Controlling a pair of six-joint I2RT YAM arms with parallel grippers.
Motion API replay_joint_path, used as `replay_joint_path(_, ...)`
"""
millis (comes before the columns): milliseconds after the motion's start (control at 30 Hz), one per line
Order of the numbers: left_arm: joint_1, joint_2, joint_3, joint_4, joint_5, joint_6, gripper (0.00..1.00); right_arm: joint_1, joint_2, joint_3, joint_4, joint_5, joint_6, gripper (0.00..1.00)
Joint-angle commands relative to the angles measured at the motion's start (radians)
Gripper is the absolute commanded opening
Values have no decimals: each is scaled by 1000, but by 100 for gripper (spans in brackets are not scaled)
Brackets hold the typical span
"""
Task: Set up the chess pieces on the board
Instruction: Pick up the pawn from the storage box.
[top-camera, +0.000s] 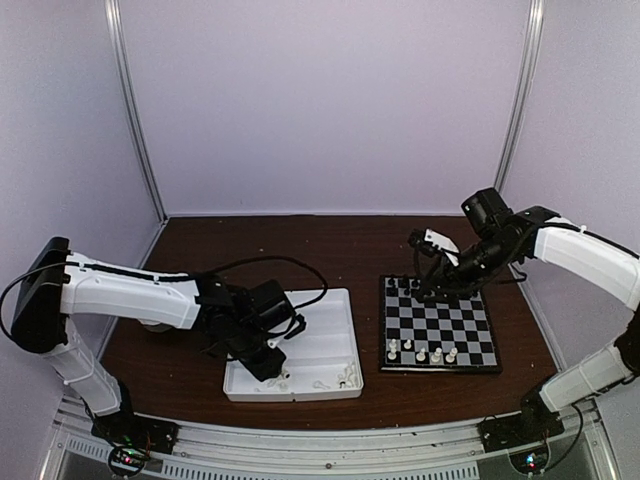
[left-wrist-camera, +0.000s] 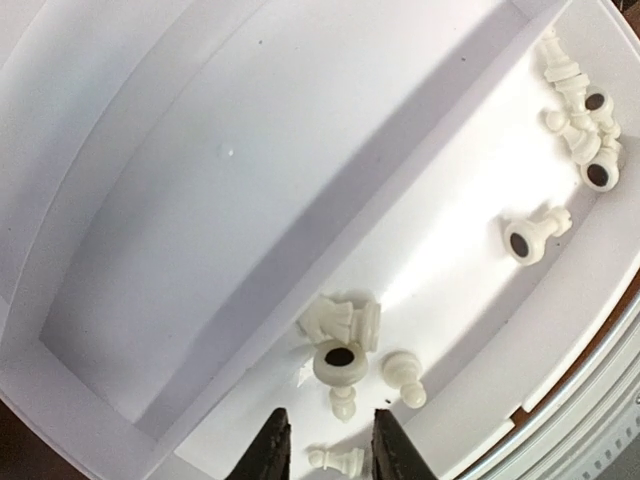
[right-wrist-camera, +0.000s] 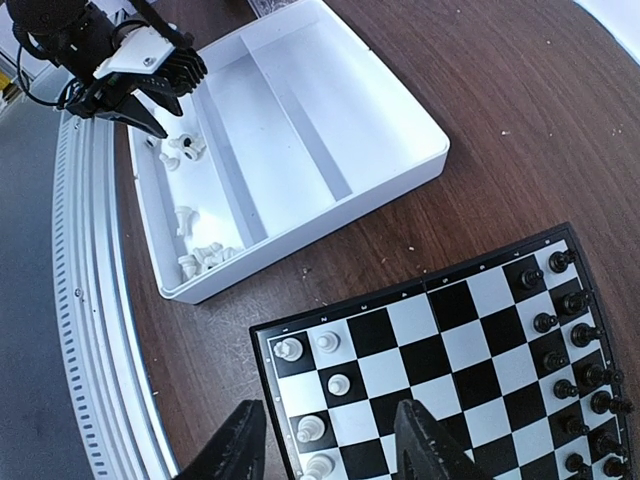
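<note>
Chess pieces (left-wrist-camera: 340, 362): the white ones lie mostly loose in the near compartment of the white tray (left-wrist-camera: 200, 200). A few stand on the board (right-wrist-camera: 450, 340), and black pieces (right-wrist-camera: 565, 385) line its opposite edge. Left gripper (left-wrist-camera: 330, 420) is low over the tray, fingers apart, straddling a lying pawn (left-wrist-camera: 336, 460); contact unclear. Right gripper (right-wrist-camera: 330, 410) is above the board, fingers apart, empty.

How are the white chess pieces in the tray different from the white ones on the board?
In the tray, the loose white pieces mostly lie tipped over, some showing hollow bottoms; on the board, the placed white pieces stand upright. The loose white pieces crowd together in one compartment; the placed white pieces each have their own square. Both are tiny white chessmen.
</note>
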Motion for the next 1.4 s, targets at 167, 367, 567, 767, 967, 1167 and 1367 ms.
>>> replay_joint_path(167, -3, 72, 1, 72, 10, -31, 26, 4, -47, -50, 21, 45, -8, 47)
replay_joint_path(367, -4, 103, 6, 64, -2, -36, 26, 4, -45, -54, 28, 46, -8, 47)
replay_joint_path(567, -6, 113, -27, 84, -10, -49, 26, 4, -35, -56, 33, 41, -7, 47)
replay_joint_path(767, -6, 90, -40, 95, -18, -40, 8, 4, -37, -51, 29, 32, -3, 47)
replay_joint_path(967, -4, -43, 13, 53, -33, -3, 6, 4, -37, -18, -13, -25, -26, 47)
replay_joint_path(1167, 33, -127, 44, 143, 51, 11, 5, 17, -1, 72, -113, -121, -87, 48)
replay_joint_path(1367, 62, -125, 70, 329, 208, -74, 5, 93, 30, 143, -138, -112, -99, 48)
